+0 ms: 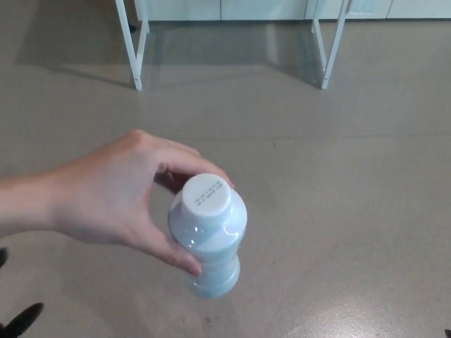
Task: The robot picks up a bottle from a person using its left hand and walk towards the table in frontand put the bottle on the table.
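A person's hand (106, 201) reaches in from the left and holds a pale blue bottle (209, 236) with a white cap (206, 195), upright above the floor at the picture's centre. The person's fingers wrap the bottle's neck and left side. Of my left hand (20, 318), only two black fingertips show at the bottom left corner; they are spread apart with nothing between them, below and left of the bottle. Of my right hand, only a black fingertip shows at the very bottom right corner.
The white legs of a table (137, 49) stand ahead at the top, one pair left and another leg (331, 49) right. Grey floor (338, 211) lies between me and them.
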Robot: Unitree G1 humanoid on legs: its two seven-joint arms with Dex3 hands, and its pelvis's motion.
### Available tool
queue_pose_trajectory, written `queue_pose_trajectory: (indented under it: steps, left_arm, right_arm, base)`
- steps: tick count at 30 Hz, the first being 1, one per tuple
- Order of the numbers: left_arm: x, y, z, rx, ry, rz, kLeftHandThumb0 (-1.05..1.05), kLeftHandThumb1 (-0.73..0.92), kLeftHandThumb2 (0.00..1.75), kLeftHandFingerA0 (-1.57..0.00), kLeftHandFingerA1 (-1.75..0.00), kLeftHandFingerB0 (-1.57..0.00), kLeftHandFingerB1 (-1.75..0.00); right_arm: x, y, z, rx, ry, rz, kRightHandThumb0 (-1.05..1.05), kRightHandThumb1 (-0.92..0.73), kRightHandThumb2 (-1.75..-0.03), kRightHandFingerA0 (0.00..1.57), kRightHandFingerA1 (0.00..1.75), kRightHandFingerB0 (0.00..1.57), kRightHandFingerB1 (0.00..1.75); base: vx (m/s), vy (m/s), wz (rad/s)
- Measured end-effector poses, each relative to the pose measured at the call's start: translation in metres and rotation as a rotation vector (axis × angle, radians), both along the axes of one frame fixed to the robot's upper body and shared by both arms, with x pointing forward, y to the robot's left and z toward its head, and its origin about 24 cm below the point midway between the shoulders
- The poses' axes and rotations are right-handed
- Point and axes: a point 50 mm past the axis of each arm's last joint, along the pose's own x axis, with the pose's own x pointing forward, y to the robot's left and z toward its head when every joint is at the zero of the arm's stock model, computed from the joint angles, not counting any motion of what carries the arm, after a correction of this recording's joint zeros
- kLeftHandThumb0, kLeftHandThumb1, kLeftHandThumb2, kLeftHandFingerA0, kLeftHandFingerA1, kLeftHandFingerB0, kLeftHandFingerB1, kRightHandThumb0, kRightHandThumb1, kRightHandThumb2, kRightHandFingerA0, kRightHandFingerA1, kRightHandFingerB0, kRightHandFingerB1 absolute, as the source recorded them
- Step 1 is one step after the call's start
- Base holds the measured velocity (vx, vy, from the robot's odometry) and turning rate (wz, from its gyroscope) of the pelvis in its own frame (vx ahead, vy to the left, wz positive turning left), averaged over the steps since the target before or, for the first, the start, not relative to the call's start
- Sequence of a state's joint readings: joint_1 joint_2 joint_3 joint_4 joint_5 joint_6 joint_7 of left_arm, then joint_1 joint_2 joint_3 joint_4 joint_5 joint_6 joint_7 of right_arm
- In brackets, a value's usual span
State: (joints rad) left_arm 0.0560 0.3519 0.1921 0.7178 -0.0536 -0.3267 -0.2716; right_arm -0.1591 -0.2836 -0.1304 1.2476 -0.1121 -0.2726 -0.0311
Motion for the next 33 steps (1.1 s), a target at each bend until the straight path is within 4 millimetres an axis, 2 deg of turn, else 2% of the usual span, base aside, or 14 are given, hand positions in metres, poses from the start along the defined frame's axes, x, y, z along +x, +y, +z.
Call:
queue_pose_trajectory:
  steps: [2,3,5,6,10,11,16,18,20,26,33]
  left_arm:
    - [0.006,-0.012,0.009,0.001,-0.044,-0.077,-0.58,0.35,0.78,0.00,-0.25,0.00,-0.18]
    - [0.009,-0.017,0.013,0.001,-0.064,-0.110,-0.67,0.43,0.56,0.00,-0.25,0.00,-0.15]
    - [0.013,-0.030,0.022,0.001,-0.100,-0.186,-0.67,0.43,0.56,0.00,-0.25,0.00,-0.15]
    - [0.015,-0.036,0.026,0.000,-0.117,-0.221,-0.57,0.35,0.76,0.00,-0.23,0.00,-0.12]
    - [0.023,-0.065,0.043,-0.009,-0.189,-0.373,-0.57,0.35,0.75,0.00,-0.18,0.00,-0.10]
    - [0.025,-0.074,0.048,-0.014,-0.210,-0.418,-0.59,0.38,0.73,0.00,-0.11,0.00,0.00]
    - [0.030,-0.116,0.070,-0.045,-0.282,-0.613,-0.60,0.39,0.74,0.00,-0.12,0.00,0.00]
    - [0.028,-0.138,0.082,-0.063,-0.306,-0.723,-0.59,0.37,0.74,0.00,-0.14,0.00,-0.03]
    - [0.025,-0.154,0.090,-0.079,-0.317,-0.805,-0.60,0.39,0.74,0.00,-0.12,0.00,0.00]
    - [0.020,-0.178,0.099,-0.099,-0.288,-0.931,-0.58,0.38,0.72,0.00,-0.12,0.00,0.00]
    - [0.020,-0.192,0.106,-0.101,-0.237,-0.998,-0.58,0.38,0.71,0.00,-0.08,0.00,0.00]
  right_arm:
    - [0.000,0.000,0.000,0.001,0.000,0.000,-0.42,-0.66,-0.60,0.64,0.49,0.52,0.42]
    - [0.000,0.001,0.000,0.001,0.000,0.001,-0.41,-0.65,-0.60,0.64,0.50,0.54,0.42]
    - [0.000,0.001,0.000,0.002,0.001,0.001,-0.41,-0.65,-0.60,0.64,0.50,0.54,0.42]
    - [0.000,0.001,0.000,0.002,0.001,0.001,-0.42,-0.66,-0.60,0.63,0.50,0.54,0.42]
    - [0.000,0.001,-0.001,0.003,0.001,0.001,-0.41,-0.65,-0.60,0.67,0.51,0.53,0.43]
    - [0.000,0.001,-0.001,0.003,0.001,0.002,-0.43,-0.65,-0.60,0.67,0.52,0.53,0.43]
    - [0.000,0.002,-0.001,0.002,0.003,0.005,-0.42,-0.66,-0.60,0.63,0.50,0.53,0.42]
    - [0.000,0.002,-0.001,0.002,0.004,0.007,-0.43,-0.66,-0.60,0.62,0.49,0.52,0.41]
    - [0.000,0.002,-0.001,0.002,0.005,0.009,-0.43,-0.66,-0.60,0.62,0.49,0.52,0.41]
    - [-0.001,0.002,-0.002,0.001,0.011,0.013,-0.42,-0.65,-0.59,0.61,0.48,0.54,0.42]
    - [-0.002,0.003,-0.003,-0.001,0.020,0.021,-0.42,-0.66,-0.60,0.61,0.48,0.52,0.41]
  base:
    - [0.00,0.000,0.00]
    - [0.00,0.000,0.00]
    - [0.00,0.000,0.00]
    - [0.00,0.000,0.00]
    - [0.00,0.000,0.00]
    - [0.00,0.000,0.00]
    - [0.00,0.000,0.00]
    - [0.00,0.000,0.00]
    - [0.00,0.000,0.00]
    - [0.00,0.000,0.00]
    - [0.00,0.000,0.00]
